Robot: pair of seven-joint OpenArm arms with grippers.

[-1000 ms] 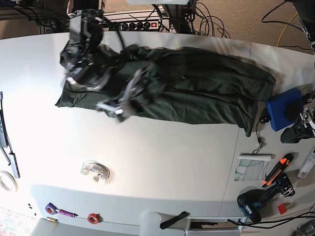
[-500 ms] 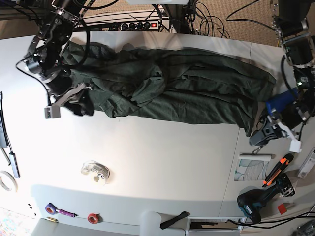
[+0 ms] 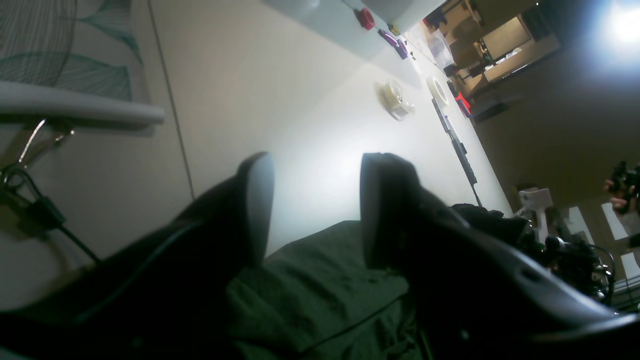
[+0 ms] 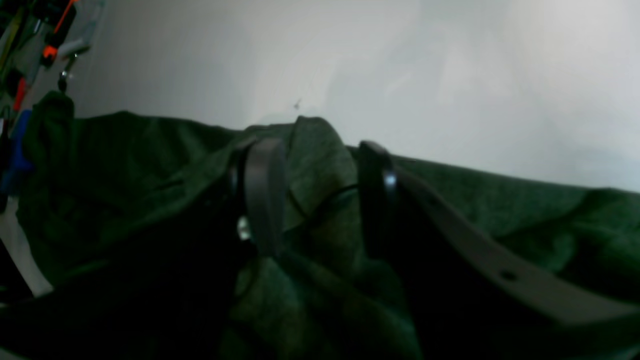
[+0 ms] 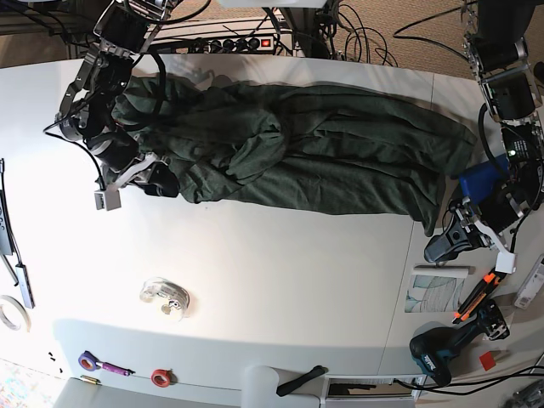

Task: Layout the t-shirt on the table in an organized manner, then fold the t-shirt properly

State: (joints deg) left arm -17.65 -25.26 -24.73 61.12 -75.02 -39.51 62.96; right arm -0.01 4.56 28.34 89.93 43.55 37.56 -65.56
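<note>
Since the right arm swung outward and the left arm inward toward the t-shirt (image 5: 323, 157), your left gripper (image 5: 461, 235) & right gripper (image 5: 127, 183) gape empty at its ends; shirt's still bunched on the table (image 5: 280, 272); re-grasp corners next.

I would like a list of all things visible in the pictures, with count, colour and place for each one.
t-shirt: one, dark green, rumpled, stretched along the far half of the table
table: one, white, fills the base view
tape dispenser: one, clear, near-left part of the table
tape roll: one, red, near edge
purple tool: one, near edge, beside the red roll
blue object: one, right of the shirt
cordless drill: one, black and teal, near-right corner
orange-handled tool: one, right side
right gripper: open, at the shirt's left end
left gripper: open, by the shirt's right end
</note>
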